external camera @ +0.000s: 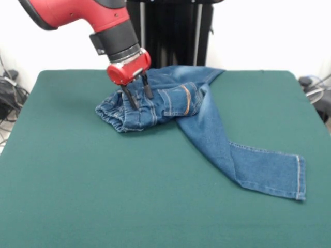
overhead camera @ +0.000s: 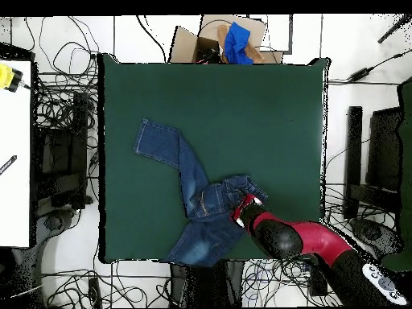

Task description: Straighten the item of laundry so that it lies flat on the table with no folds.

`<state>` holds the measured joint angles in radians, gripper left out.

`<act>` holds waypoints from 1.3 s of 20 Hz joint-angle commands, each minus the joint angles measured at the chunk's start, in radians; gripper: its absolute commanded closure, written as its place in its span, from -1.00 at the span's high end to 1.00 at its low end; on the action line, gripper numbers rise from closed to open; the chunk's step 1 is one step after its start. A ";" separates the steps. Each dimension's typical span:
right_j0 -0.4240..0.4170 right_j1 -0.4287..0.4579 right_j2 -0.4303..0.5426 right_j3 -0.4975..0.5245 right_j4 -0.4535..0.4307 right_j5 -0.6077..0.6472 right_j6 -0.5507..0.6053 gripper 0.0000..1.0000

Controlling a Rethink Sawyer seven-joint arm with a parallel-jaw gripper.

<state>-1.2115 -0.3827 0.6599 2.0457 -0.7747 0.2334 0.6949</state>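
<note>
Nearest you, one jeans (external camera: 207, 119) leg trails away from your gripper (external camera: 137, 92), whose wide-open fingers straddle the bunched waistband on the table (external camera: 77, 181), gripping nothing I can confirm

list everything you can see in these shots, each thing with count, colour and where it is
jeans: 1, blue denim with orange stitching, bunched at the waist near the table's middle, one leg stretched out flat, the other folded away behind the bunch
table: 1, dark green cloth cover, fills most of both views
cardboard box: 1, brown, on the floor beyond the table edge opposite the robot, blue item beside it
cables: many, black, tangled on the floor round the table
white side table: 1, at the overhead view's left edge, yellow object on it
arm: 1, red and black, reaching over the jeans
gripper: 1, black fingers open, tips at the bunched waist
</note>
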 commanded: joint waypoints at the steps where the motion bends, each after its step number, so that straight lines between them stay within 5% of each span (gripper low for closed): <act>1: -0.002 0.085 0.079 -0.134 -0.099 0.120 -0.127 1.00; 11: -0.018 0.188 -0.020 -0.143 -0.198 -0.036 0.039 1.00; 12: -0.020 0.185 -0.018 -0.138 -0.204 -0.042 0.040 -1.00; 26: 0.031 0.133 -0.025 -0.132 -0.175 -0.008 0.044 -1.00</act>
<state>-1.2495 -0.2775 0.6742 2.0075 -0.8804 0.1617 0.6949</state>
